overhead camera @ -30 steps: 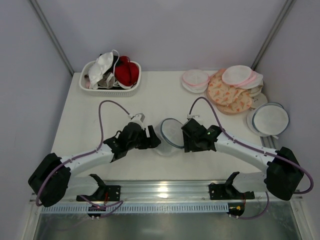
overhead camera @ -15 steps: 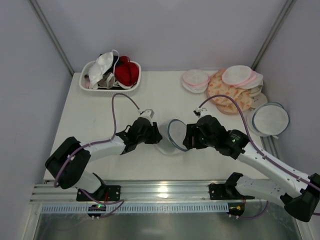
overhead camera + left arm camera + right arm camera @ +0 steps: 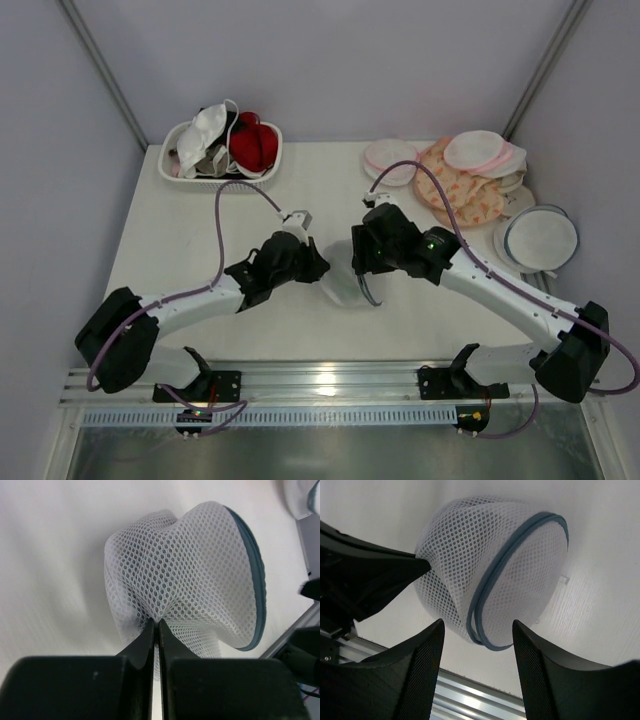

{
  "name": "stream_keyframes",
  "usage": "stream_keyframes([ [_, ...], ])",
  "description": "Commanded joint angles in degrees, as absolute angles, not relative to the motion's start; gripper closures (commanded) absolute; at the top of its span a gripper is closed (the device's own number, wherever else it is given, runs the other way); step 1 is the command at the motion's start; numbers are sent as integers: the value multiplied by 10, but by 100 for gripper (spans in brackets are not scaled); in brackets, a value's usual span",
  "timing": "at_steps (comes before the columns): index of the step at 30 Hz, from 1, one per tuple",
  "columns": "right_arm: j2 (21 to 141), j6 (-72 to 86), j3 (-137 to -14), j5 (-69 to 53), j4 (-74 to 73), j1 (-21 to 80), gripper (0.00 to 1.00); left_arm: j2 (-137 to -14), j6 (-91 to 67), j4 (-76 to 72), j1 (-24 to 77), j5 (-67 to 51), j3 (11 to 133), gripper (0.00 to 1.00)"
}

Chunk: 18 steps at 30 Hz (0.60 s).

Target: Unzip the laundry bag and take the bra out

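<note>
Back-L basket [image 3: 222, 182]: white bra [image 3: 205, 128], red bra [image 3: 252, 145], dark fabric. Mid-table: laundry bag [image 3: 345, 282] on edge, zip rim [image 3: 512, 547] twd R arm; contents unreadable thru mesh. White table [image 3: 300, 195], pale walls [image 3: 350, 70], metal rail [image 3: 330, 375] at near edge. L gripper [image 3: 156, 625] clenched on bag's mesh. R gripper [image 3: 477, 627] fingers spread, just beside rim.

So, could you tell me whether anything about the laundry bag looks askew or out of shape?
Yes: the laundry bag is tipped on edge rather than lying flat, and its mesh dome is puckered into a dent where the left gripper pinches a fold. The right gripper is open near it.
</note>
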<state>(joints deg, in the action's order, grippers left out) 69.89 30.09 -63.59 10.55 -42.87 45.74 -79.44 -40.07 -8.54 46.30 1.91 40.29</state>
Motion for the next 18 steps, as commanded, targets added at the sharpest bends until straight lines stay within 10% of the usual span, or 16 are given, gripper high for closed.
stream_keyframes([
  [1, 736, 292, -674, 133, -429, 459, 40, -759, -403, -93, 468, 29, 430, 100],
  [18, 765, 423, -628, 378, -587, 439, 48, -718, -417, -83, 468, 54, 358, 100],
])
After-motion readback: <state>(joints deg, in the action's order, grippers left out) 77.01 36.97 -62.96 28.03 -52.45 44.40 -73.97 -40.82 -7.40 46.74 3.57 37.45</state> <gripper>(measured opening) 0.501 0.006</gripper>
